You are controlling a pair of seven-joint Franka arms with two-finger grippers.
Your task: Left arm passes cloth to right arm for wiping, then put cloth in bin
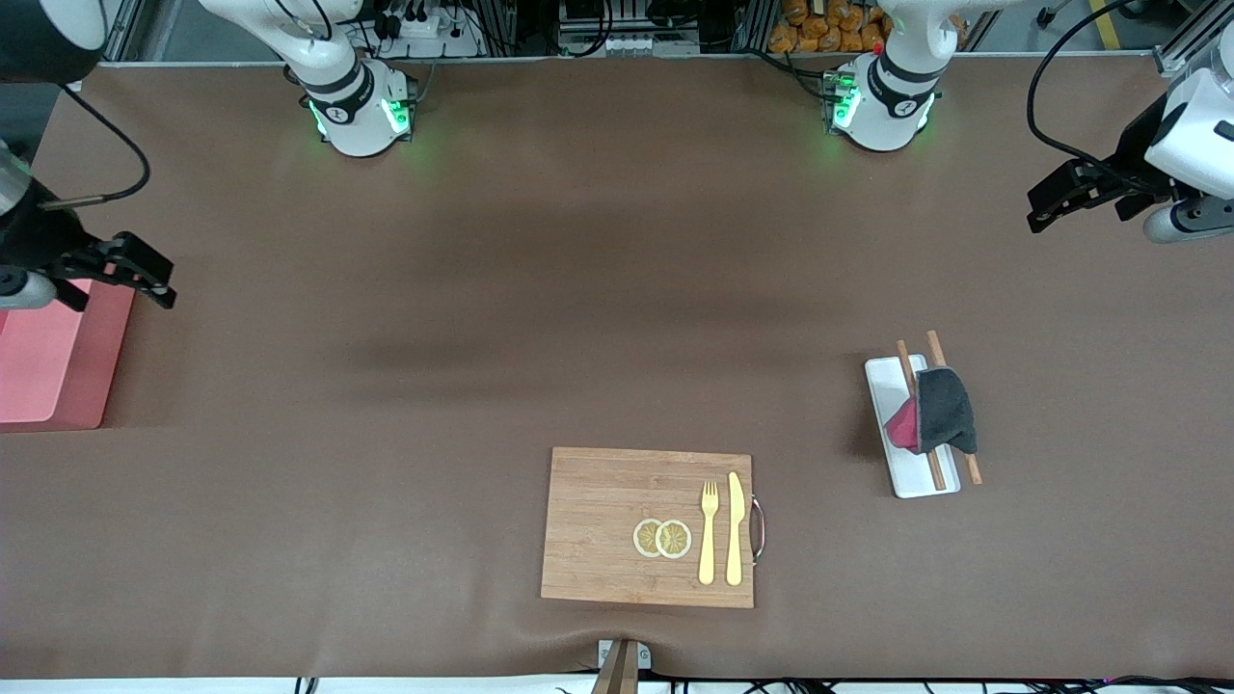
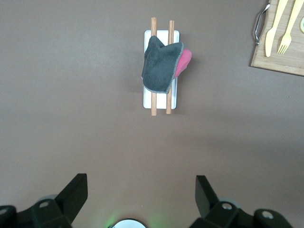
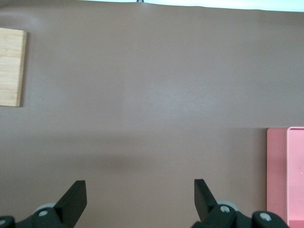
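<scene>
The dark grey cloth (image 1: 945, 412) (image 2: 161, 64), magenta-red at one edge, lies draped over two wooden sticks on a white tray (image 1: 911, 474) (image 2: 160, 100) toward the left arm's end of the table. My left gripper (image 1: 1039, 207) (image 2: 141, 183) hangs open and empty above bare table at that end, apart from the cloth. At the right arm's end, my right gripper (image 1: 154, 280) (image 3: 140, 187) is also open and empty, over the table just beside the salmon-pink bin (image 1: 48, 366) (image 3: 285, 175).
A wooden board (image 1: 598, 525) (image 2: 289, 61) (image 3: 10, 66) sits near the front camera's edge of the table. On it lie a yellow fork (image 1: 709, 545), a knife (image 1: 735, 530) and two lemon slices (image 1: 662, 538). A brown mat covers the table.
</scene>
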